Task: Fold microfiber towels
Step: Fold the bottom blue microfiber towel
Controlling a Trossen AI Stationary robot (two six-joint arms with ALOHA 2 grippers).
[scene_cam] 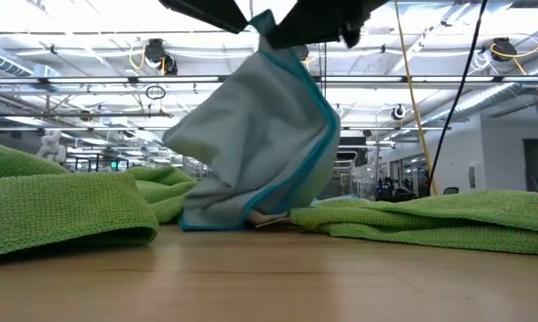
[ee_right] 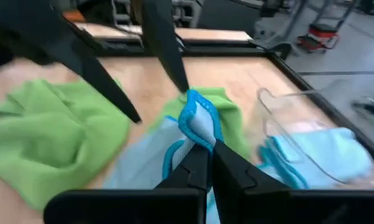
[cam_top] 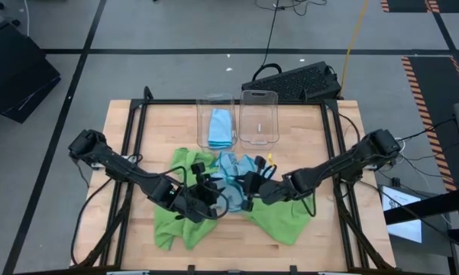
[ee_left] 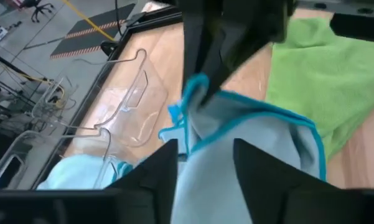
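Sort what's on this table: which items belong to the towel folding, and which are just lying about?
Job:
- light blue towel, pinched by right end effector, left end effector alongside
- green towels
- folded blue towel in left bin

Lying about:
- empty bin
- black case

2 clear bins point(cam_top: 216, 121) & point(cam_top: 259, 116) side by side at wood table's point(cam_top: 130, 137) far edge. Black case point(cam_top: 294, 81) on floor just behind table.
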